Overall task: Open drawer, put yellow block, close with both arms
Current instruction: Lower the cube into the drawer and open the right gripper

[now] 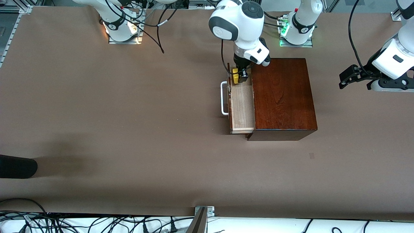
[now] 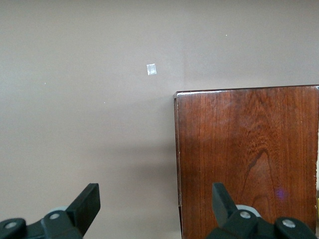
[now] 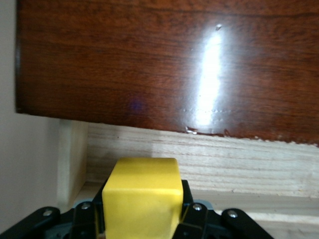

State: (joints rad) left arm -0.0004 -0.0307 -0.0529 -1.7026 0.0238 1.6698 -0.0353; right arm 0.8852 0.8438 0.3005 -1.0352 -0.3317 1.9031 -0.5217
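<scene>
The dark reddish-brown wooden box (image 1: 283, 97) stands on the table with its drawer (image 1: 242, 105) pulled open toward the right arm's end. The drawer shows its pale wood interior and white U-shaped handle (image 1: 224, 98). My right gripper (image 1: 240, 77) is shut on the yellow block (image 1: 235, 76) and holds it over the drawer's end farthest from the front camera. In the right wrist view the block (image 3: 142, 194) sits between the fingers above the drawer's pale floor (image 3: 239, 164). My left gripper (image 1: 340, 82) is open and empty, waiting beside the box at the left arm's end.
A small pale mark (image 1: 311, 155) lies on the brown table nearer the front camera than the box; it also shows in the left wrist view (image 2: 151, 69), as does the box top (image 2: 246, 159). A dark object (image 1: 16, 166) pokes in at the table's edge.
</scene>
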